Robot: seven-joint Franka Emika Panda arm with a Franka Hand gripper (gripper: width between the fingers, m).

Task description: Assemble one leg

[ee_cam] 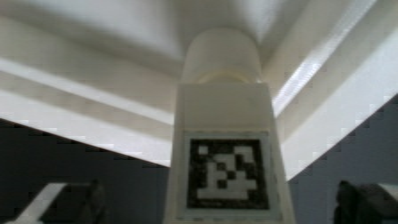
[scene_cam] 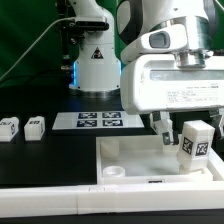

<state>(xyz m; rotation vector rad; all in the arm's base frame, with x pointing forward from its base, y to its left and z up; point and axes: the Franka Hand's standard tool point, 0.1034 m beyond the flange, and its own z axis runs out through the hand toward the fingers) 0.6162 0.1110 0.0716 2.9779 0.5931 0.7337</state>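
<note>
A leg point(scene_cam: 196, 141), a small white block with a black-and-white tag, stands upright in the near right corner of the large white tray-like piece point(scene_cam: 130, 160) on the exterior view's right. My gripper point(scene_cam: 176, 137) hangs right beside it, at its height. In the wrist view the same leg point(ee_cam: 226, 120) runs up the middle, its rounded end toward the tray's corner. The two dark fingers point(ee_cam: 64, 204) stand wide on either side of it, with a gap on each side. The gripper point(ee_cam: 214, 210) is open and holds nothing.
Two more legs point(scene_cam: 10, 125) point(scene_cam: 35, 125) lie on the black table at the exterior view's left. The marker board point(scene_cam: 98, 121) lies behind the tray. The robot's white base point(scene_cam: 95, 60) stands at the back. The tray's raised front wall point(scene_cam: 60, 190) runs along the near edge.
</note>
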